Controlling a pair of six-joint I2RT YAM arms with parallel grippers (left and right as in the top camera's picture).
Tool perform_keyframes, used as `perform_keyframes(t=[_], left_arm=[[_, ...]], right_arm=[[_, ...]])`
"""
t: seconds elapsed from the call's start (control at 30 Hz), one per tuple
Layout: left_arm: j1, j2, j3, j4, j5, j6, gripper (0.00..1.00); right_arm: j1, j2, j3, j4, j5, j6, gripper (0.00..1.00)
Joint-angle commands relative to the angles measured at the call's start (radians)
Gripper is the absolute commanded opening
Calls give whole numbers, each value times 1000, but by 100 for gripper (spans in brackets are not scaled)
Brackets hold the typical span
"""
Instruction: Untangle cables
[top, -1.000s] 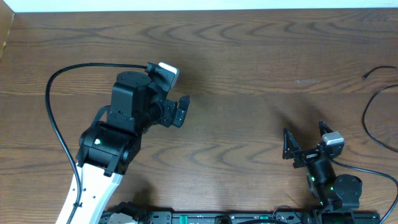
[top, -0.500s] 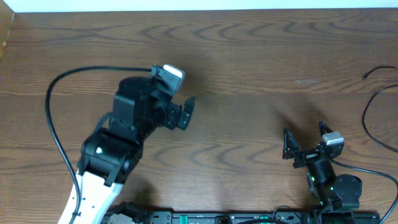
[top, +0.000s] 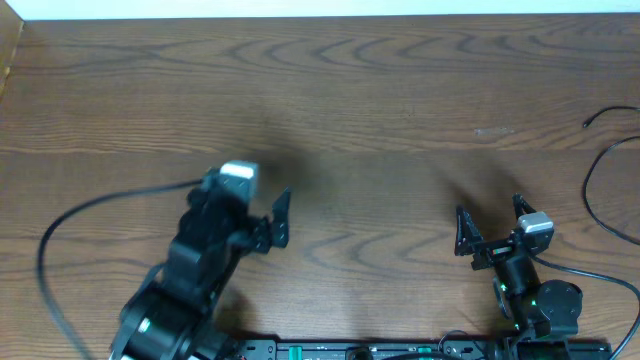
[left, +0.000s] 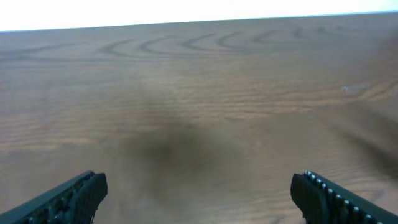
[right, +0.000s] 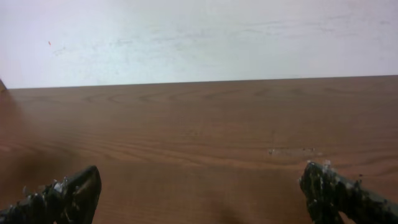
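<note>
- Your left jaws stand wide open with nothing between them. Your right jaws are spread wide too, and empty.
- The cables (top: 587, 190) lie on the counter (top: 400, 100), out to the right of the right jaws and a little ahead, running off the view's edge.
- The visible loop runs mostly fore-and-aft, with a plug tip (top: 586, 123) farther ahead.
- By my judgement the right arm (top: 520, 275) is much nearer.
</note>
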Motion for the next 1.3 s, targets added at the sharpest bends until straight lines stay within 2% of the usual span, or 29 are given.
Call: perform_keyframes(t=[0.0, 0.07, 0.23, 0.33, 0.43, 0.73, 0.93, 1.27], left_arm=[[-3, -96, -2, -63, -54, -65, 100], [-3, -126, -2, -104, -82, -55, 100], [-3, -133, -17, -116, -87, 89, 100], [-3, -133, -44, -100, -114, 76, 100], [-3, -134, -94, -20, -150, 52, 100], [0, -142, -232, 282, -122, 49, 100], [71, -256, -372, 512, -72, 49, 100], [226, -474, -526, 594, 4, 49, 100]], right_arm=[[-6, -8, -2, -5, 6, 7, 99], [-6, -8, -2, -5, 6, 7, 99], [-6, -8, -2, -5, 6, 7, 99], [-6, -8, -2, -5, 6, 7, 99], [-6, -8, -2, -5, 6, 7, 99], [-6, -8, -2, -5, 6, 7, 99], [-6, -8, -2, -5, 6, 7, 99], [-6, -8, -2, -5, 6, 7, 99]])
